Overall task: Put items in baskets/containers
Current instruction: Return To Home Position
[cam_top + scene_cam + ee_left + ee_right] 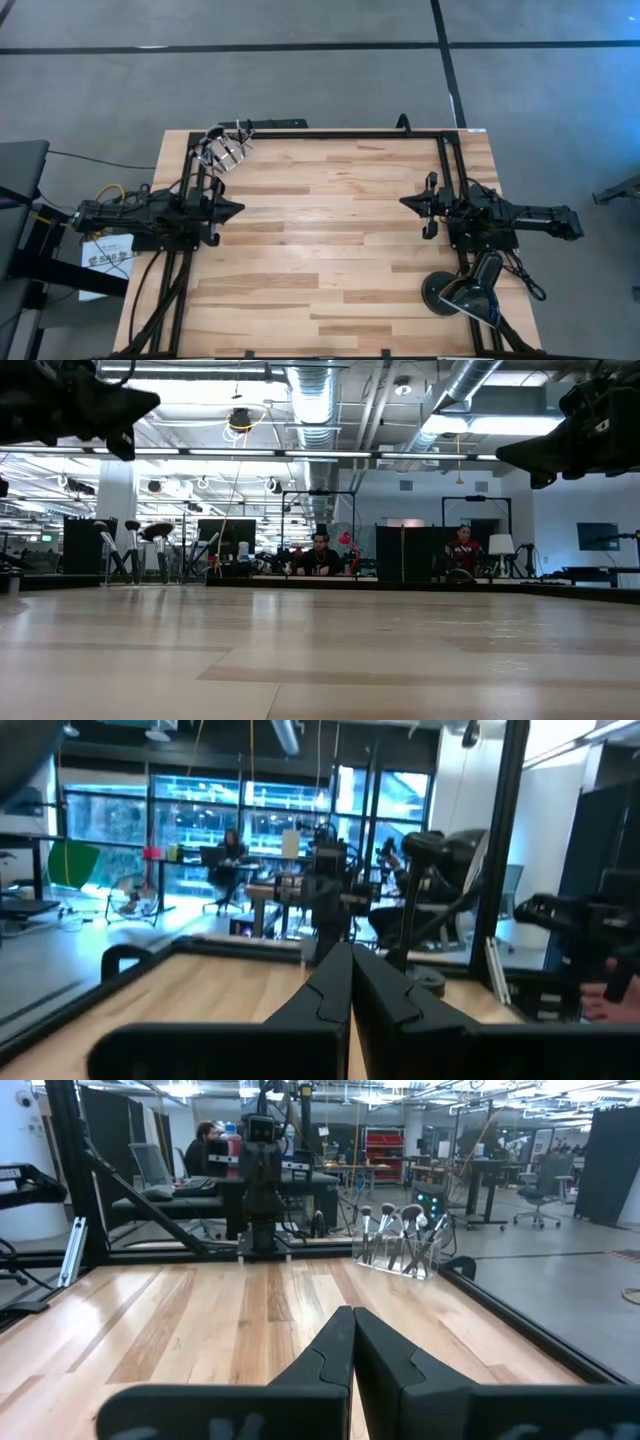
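A clear cup (222, 152) stands on its base at the table's far left corner. Several slim makeup brushes (398, 1230) stand in it, bristle heads up; the right wrist view shows cup and brushes across the table, and the low view shows them at the left (130, 552). My left gripper (238, 209) hovers shut at the table's left edge, just nearer than the cup, pointing right. My right gripper (405, 202) hovers shut at the right edge, pointing left. Both sets of fingers (350, 960) (352, 1320) are pressed together with nothing between them.
A lamp with a round black base (440, 293) stands at the near right corner. A black frame rail (340, 133) runs along the far edge and down both sides. The wooden tabletop (330, 240) lies bare between the arms. People sit at desks in the room behind.
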`<move>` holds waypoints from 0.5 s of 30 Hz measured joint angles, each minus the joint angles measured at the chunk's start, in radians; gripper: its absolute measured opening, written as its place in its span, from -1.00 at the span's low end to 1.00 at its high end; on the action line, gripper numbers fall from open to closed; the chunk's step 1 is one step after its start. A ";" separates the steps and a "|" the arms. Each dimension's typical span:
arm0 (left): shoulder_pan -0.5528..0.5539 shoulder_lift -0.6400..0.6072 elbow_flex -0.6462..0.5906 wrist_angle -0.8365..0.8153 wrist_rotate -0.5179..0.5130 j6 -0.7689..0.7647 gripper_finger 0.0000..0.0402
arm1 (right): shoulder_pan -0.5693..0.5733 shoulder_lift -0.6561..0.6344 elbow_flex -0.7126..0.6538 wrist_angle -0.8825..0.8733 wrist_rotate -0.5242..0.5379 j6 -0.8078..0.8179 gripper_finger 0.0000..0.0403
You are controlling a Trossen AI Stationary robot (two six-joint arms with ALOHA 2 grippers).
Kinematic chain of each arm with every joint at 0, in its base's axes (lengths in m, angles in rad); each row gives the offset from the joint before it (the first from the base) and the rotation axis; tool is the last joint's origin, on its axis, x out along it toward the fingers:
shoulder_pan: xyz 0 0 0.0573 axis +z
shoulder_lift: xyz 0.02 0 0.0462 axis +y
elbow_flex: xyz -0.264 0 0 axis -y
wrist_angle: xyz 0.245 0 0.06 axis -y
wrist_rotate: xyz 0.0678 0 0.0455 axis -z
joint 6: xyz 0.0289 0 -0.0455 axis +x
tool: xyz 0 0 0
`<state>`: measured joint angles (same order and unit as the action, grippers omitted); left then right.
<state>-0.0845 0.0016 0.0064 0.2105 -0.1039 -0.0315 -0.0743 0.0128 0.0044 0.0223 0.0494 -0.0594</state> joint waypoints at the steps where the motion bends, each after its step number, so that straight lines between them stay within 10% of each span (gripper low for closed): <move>1: 0.001 -0.001 0.001 0.015 0.000 0.000 -0.97 | 0.000 0.000 0.000 0.000 0.000 0.000 -1.00; 15: 0.000 0.009 0.000 0.056 0.000 0.000 -0.97 | 0.000 0.000 0.000 0.000 0.001 0.000 -1.00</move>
<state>-0.0841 0.0109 0.0063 0.2661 -0.1036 -0.0315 -0.0742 0.0128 0.0047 0.0225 0.0509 -0.0593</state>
